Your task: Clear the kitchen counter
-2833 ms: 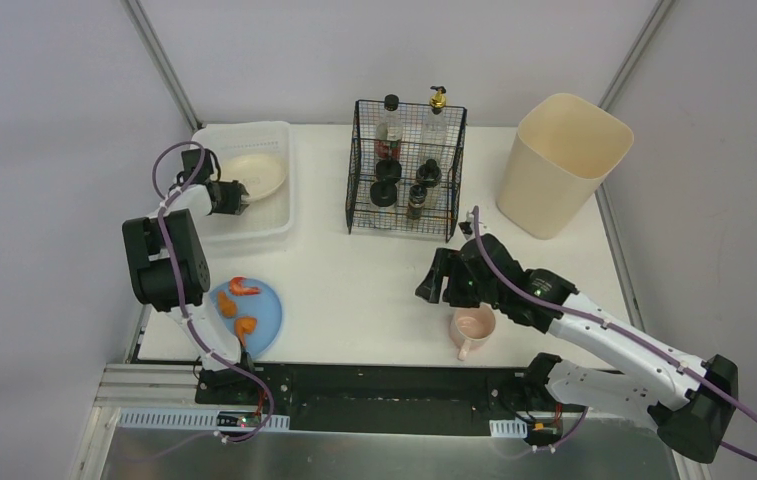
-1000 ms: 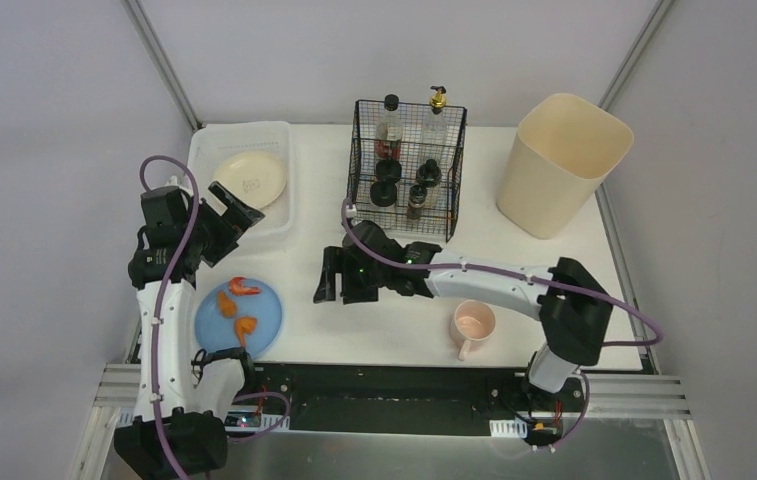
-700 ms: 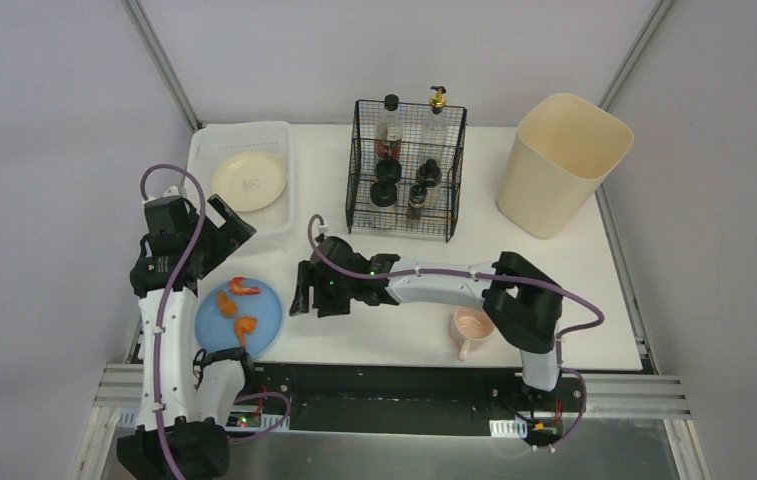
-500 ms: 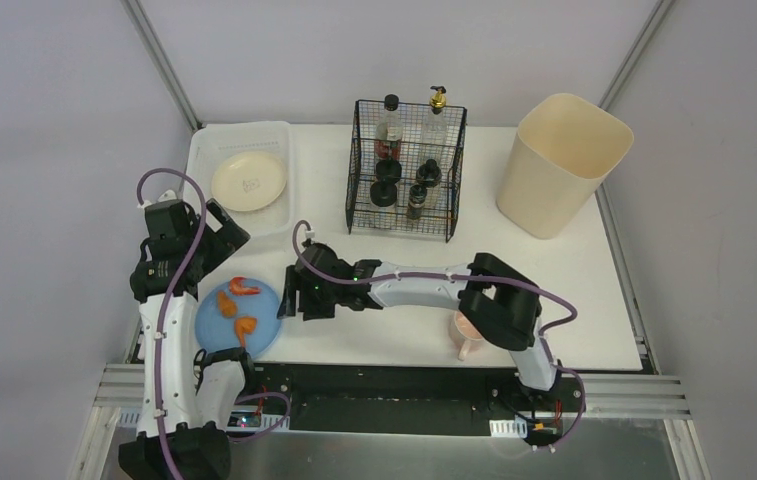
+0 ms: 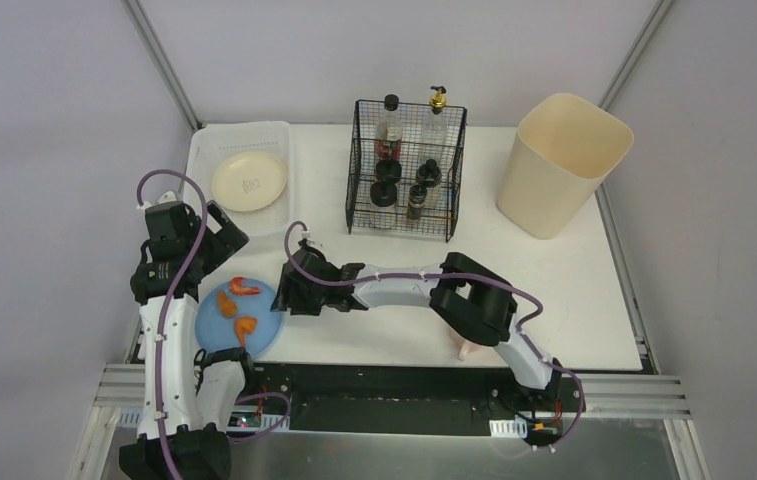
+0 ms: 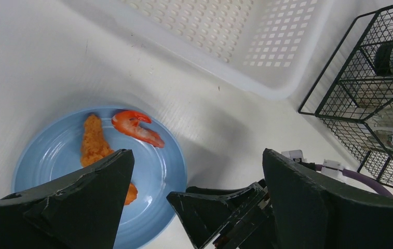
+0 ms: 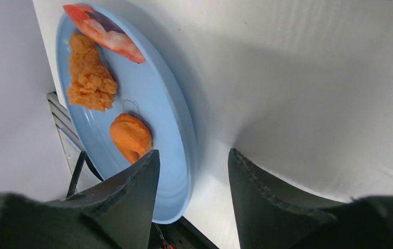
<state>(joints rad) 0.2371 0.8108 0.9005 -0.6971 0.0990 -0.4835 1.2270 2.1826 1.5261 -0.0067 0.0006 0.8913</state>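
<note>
Right gripper [image 7: 193, 155] jaws stood apart, straddling the near rim of one round light-blue plate [image 7: 155, 98], one finger over the plate, one over the counter; no clamp visible. Plate carried three food pieces: one red shrimp [image 7: 106, 31], one crumbed fried strip [image 7: 87, 75], one orange lump [image 7: 130, 136]. Left gripper [image 6: 197, 155] hung behind the same plate, jaws wide apart, holding nothing. The plate sat at the near-left of the large flat white kitchen counter [image 5: 574, 280]. Also on it: one white perforated plastic tray [image 5: 289, 200] with one cream dish [image 5: 249, 180], one black wire basket [image 5: 358, 165] with roughly five bottles, one cream bin [image 5: 534, 190], and one pink mug [image 5: 466, 347] mostly hidden under the right arm.
</note>
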